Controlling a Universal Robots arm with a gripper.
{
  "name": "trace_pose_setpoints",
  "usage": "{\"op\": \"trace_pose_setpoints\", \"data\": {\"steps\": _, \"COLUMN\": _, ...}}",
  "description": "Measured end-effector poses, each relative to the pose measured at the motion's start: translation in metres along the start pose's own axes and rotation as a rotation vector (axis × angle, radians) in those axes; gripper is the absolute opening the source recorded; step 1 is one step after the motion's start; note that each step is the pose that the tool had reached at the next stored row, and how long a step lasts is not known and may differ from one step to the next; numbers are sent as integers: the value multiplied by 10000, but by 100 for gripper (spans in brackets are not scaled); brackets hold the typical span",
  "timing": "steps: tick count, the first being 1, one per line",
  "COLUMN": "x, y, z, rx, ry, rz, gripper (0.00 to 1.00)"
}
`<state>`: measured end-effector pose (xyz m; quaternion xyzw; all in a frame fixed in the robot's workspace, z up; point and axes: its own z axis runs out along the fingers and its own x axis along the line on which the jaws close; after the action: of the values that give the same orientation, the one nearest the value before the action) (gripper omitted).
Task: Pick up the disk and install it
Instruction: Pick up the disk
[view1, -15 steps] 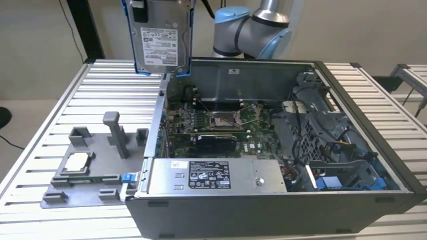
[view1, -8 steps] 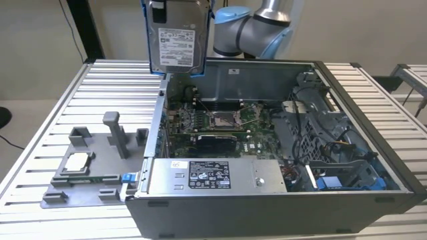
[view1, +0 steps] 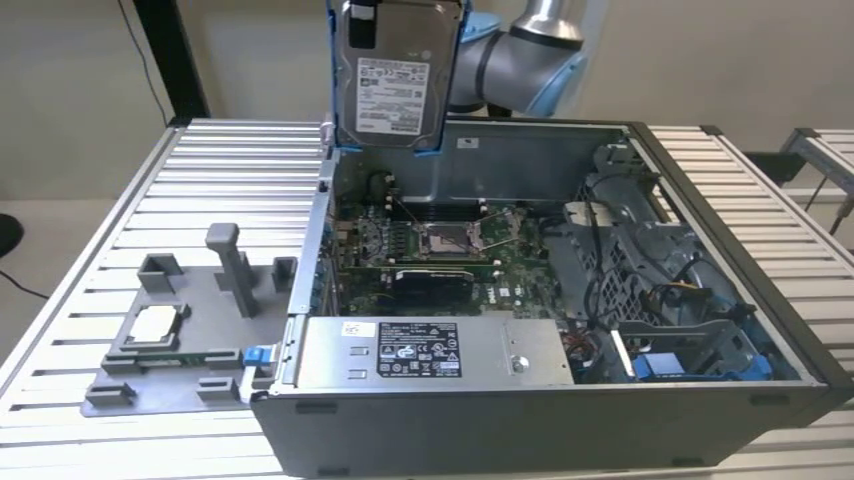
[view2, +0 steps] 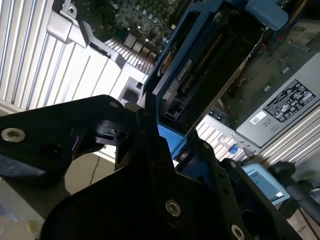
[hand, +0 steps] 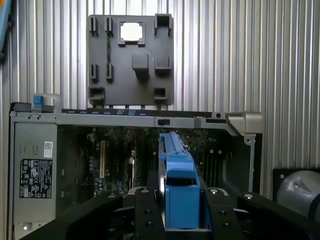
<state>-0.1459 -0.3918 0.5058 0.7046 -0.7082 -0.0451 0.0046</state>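
The gripper (hand: 182, 215) clamps the disk (view1: 395, 80) upright. It hangs above the open computer case (view1: 534, 425), likely to clear its walls.

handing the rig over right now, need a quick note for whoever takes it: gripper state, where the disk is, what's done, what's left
Gripper: fingers shut on the disk, clamped on its blue bracket.
Disk: held upright in the air over the far side of the open computer case, with its label facing the exterior view.
Done: the disk is picked up.
Left: installation. The disk is not yet seated in the case.
Nearby: a grey fixture plate lies beside the case on the exterior view's left, with a small square chip resting on it.
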Motion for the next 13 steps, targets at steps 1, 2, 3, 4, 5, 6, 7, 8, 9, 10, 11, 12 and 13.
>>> {"op": "trace_pose_setpoints", "data": {"steps": 1, "x": 5, "y": -45, "z": -4, "rx": -8, "ry": 0, "rz": 0, "gripper": 0}}
{"op": "trace_pose_setpoints", "data": {"steps": 2, "x": 11, "y": -90, "z": -7, "rx": -16, "ry": 0, "rz": 1, "gripper": 0}}
{"op": "trace_pose_setpoints", "data": {"steps": 3, "x": 16, "y": -137, "z": -11, "rx": -25, "ry": 0, "rz": 1, "gripper": 0}}
{"op": "trace_pose_setpoints", "data": {"steps": 4, "x": 22, "y": -182, "z": -14, "rx": -32, "ry": 0, "rz": 2, "gripper": 0}}
{"op": "trace_pose_setpoints", "data": {"steps": 5, "x": 27, "y": -227, "z": -18, "rx": -41, "ry": 0, "rz": 2, "gripper": 0}}
{"op": "trace_pose_setpoints", "data": {"steps": 6, "x": 33, "y": -272, "z": -21, "rx": -48, "ry": 0, "rz": 3, "gripper": 0}}
{"op": "trace_pose_setpoints", "data": {"steps": 7, "x": 39, "y": -317, "z": -25, "rx": -55, "ry": 0, "rz": 3, "gripper": 0}}
{"op": "trace_pose_setpoints", "data": {"steps": 8, "x": 45, "y": -362, "z": -28, "rx": -62, "ry": 0, "rz": 3, "gripper": 0}}
{"op": "trace_pose_setpoints", "data": {"steps": 9, "x": 51, "y": -407, "z": -32, "rx": -69, "ry": 0, "rz": 3, "gripper": 0}}
{"op": "trace_pose_setpoints", "data": {"steps": 10, "x": 57, "y": -453, "z": -36, "rx": -76, "ry": 1, "rz": 4, "gripper": 0}}
{"op": "trace_pose_setpoints", "data": {"steps": 11, "x": 64, "y": -499, "z": -39, "rx": -84, "ry": 1, "rz": 4, "gripper": 0}}
{"op": "trace_pose_setpoints", "data": {"steps": 12, "x": 70, "y": -544, "z": -43, "rx": -90, "ry": 1, "rz": 5, "gripper": 0}}
{"op": "trace_pose_setpoints", "data": {"steps": 13, "x": 77, "y": -589, "z": -47, "rx": -97, "ry": 1, "rz": 5, "gripper": 0}}
